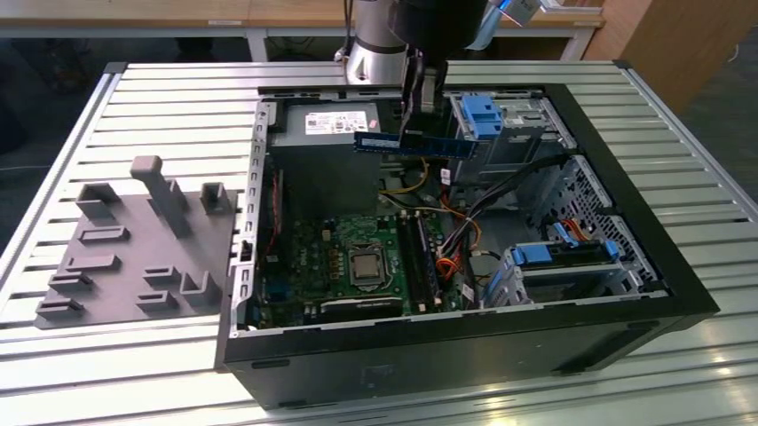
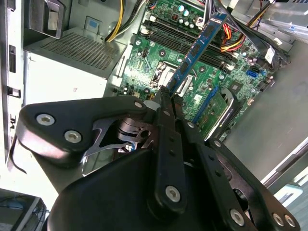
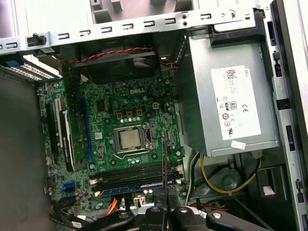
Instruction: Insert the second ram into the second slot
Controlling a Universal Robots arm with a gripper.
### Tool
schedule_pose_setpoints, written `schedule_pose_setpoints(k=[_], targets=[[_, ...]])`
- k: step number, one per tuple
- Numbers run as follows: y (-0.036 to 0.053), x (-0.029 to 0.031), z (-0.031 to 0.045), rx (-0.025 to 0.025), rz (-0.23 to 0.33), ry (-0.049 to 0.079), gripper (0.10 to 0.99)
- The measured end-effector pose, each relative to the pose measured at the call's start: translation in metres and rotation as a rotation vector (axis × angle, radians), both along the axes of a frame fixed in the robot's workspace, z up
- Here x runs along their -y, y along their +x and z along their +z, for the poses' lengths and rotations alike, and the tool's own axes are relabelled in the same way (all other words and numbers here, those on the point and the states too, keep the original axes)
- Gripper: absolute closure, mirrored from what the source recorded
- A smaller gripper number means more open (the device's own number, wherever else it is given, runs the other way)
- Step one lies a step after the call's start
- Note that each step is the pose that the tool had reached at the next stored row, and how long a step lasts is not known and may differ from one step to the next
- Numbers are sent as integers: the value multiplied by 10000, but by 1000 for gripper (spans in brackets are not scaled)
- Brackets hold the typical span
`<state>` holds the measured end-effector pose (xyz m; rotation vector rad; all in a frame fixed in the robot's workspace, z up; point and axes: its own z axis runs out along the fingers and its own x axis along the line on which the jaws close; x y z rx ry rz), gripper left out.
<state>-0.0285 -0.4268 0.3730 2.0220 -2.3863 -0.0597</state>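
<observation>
The second ram (image 1: 414, 144) is a thin dark-blue strip with a small white label. It hangs level above the open computer case, over the gap between the power supply and the drive bays. My gripper (image 1: 421, 129) is shut on its middle from above. The second wrist view shows the fingers (image 2: 166, 103) clamped on the ram (image 2: 197, 48), which points toward the motherboard. In the first wrist view the ram (image 3: 165, 163) appears edge-on above the long black slots (image 3: 132, 175). The slots (image 1: 417, 253) lie beside the processor socket, well below the ram. I cannot tell which is the second slot.
The grey power supply (image 1: 326, 124) sits at the case's far corner. Blue drive-bay clips (image 1: 480, 115) and a metal cage stand on the exterior view's right. Loose cables (image 1: 456, 213) cross near the slots. A grey fixture plate (image 1: 130, 248) lies on the exterior view's left.
</observation>
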Motion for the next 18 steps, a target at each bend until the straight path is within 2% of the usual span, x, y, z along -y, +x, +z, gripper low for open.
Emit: schedule_pose_setpoints(k=[18], targets=[[0,0,0,0,-102,0,953]])
